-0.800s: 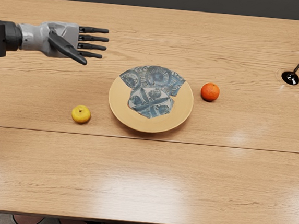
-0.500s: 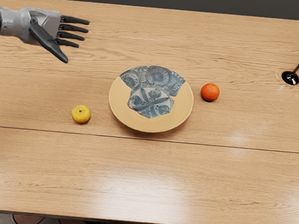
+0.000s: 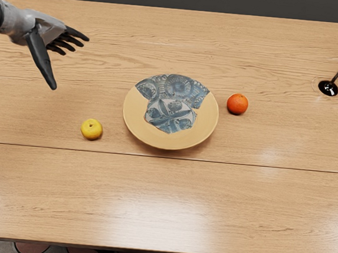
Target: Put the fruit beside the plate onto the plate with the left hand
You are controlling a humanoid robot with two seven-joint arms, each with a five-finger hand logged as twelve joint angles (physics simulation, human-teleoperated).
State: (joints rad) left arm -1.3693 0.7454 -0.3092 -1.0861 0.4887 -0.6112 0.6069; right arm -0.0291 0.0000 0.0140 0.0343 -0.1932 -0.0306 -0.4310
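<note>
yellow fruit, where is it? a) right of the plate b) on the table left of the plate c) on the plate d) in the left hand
b: the yellow fruit lies on the table left of the plate, clear of its rim; the left hand is open and holds nothing.

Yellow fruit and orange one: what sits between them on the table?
In the head view, the patterned plate lies between the yellow fruit and the orange fruit, touching neither.
</note>
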